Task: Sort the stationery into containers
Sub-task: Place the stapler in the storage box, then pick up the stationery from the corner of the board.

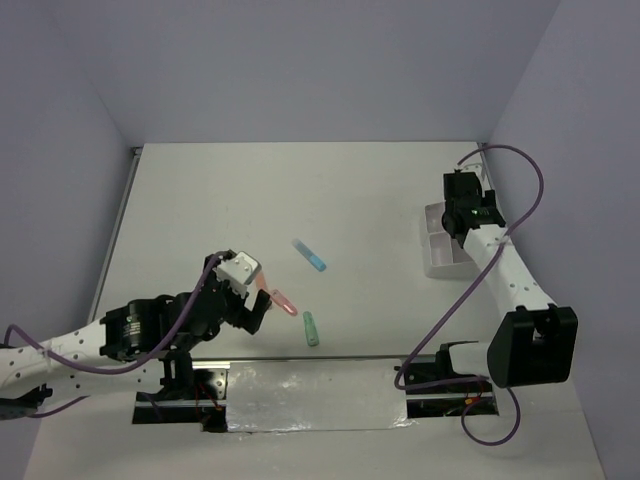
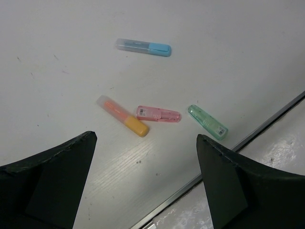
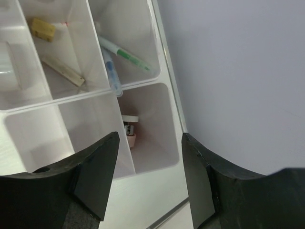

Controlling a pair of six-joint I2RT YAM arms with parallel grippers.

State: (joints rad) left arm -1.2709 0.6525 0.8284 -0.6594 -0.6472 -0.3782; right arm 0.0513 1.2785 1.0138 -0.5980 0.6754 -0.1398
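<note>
Left gripper point(image 2: 145, 138) is hovering wide open over the pink marker point(image 2: 158, 113) lying mid-frame, which is looking light, stiff and slick, so I'd be pinching across its barrel's middle, while the right gripper point(image 3: 150, 138) is hanging parted and empty over the tray point(image 3: 71, 99).

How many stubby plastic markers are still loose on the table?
4: the stubby blue marker lies farthest out, the orange marker and the pink marker lie side by side nearer, and the green marker is just right of the pink. Others may be hidden.
</note>
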